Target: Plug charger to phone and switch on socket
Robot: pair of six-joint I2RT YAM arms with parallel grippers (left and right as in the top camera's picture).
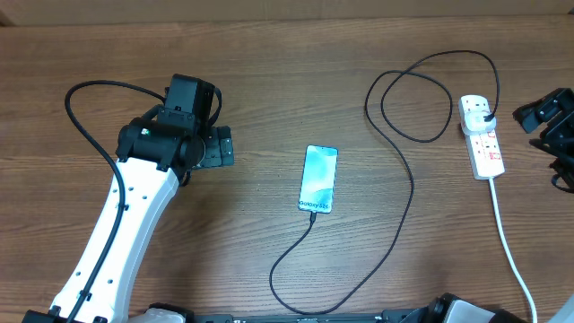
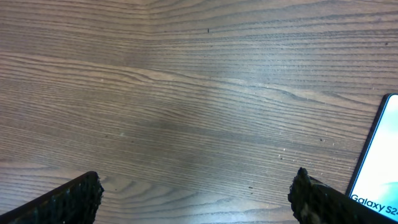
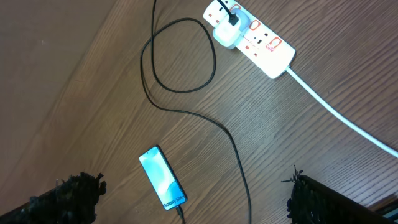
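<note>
The phone (image 1: 318, 178) lies flat at mid-table with its teal screen lit. It also shows in the right wrist view (image 3: 163, 177) and at the right edge of the left wrist view (image 2: 380, 163). The black charger cable (image 1: 405, 193) has its tip at the phone's near end. It loops back to a plug (image 1: 481, 111) seated in the white socket strip (image 1: 485, 148), which also shows in the right wrist view (image 3: 258, 38). My left gripper (image 1: 215, 148) is open and empty (image 2: 196, 200), left of the phone. My right gripper (image 1: 552, 126) is open and empty (image 3: 196, 199), right of the strip.
The strip's white cord (image 1: 508, 242) runs toward the table's near right edge. The black cable makes a loop (image 3: 180, 59) left of the strip and a long bend (image 1: 305, 301) near the front edge. The wooden tabletop (image 2: 186, 93) lies under my left gripper.
</note>
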